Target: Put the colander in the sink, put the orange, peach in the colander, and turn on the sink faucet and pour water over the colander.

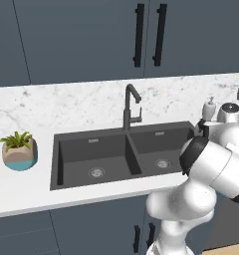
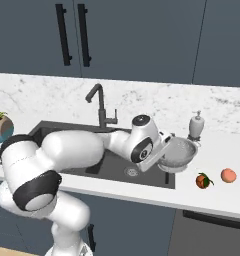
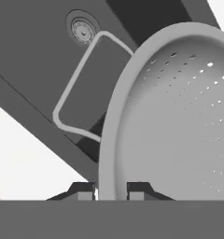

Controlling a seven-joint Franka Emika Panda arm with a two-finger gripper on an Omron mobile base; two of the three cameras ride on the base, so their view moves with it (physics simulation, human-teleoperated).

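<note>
The claw [image 3: 111, 190] is pinched nearly shut on the rim of the colander [image 2: 178, 152], one finger inside the bowl and one outside, as the hand view shows. From the right base view the colander is lifted off the tabletop [image 2: 212, 197] and hangs tilted over the right-hand edge of the sink [image 2: 117, 170], partly above the right basin and partly above the tabletop. Its wire side handle [image 3: 76, 88] sticks out over the dark basin, with the round drain [image 3: 82, 31] just beyond it.

The orange [image 2: 203, 181] lies on the tabletop to the right of the sink, below the colander and near the front edge. The peach [image 2: 228, 175] sits just to the right of the orange, a small gap between them. A white soap dispenser [image 2: 196, 125] stands behind the colander, toward the wall.

The faucet [image 1: 131, 105] stands at the far side of the sink, at the divide between the two basins, its spout bent over toward the right basin. Both basins look dry. A small potted plant [image 1: 19, 149] sits on the tabletop well to the left of the sink. Dark cabinet doors [image 1: 91, 35] hang above the marble backsplash.
</note>
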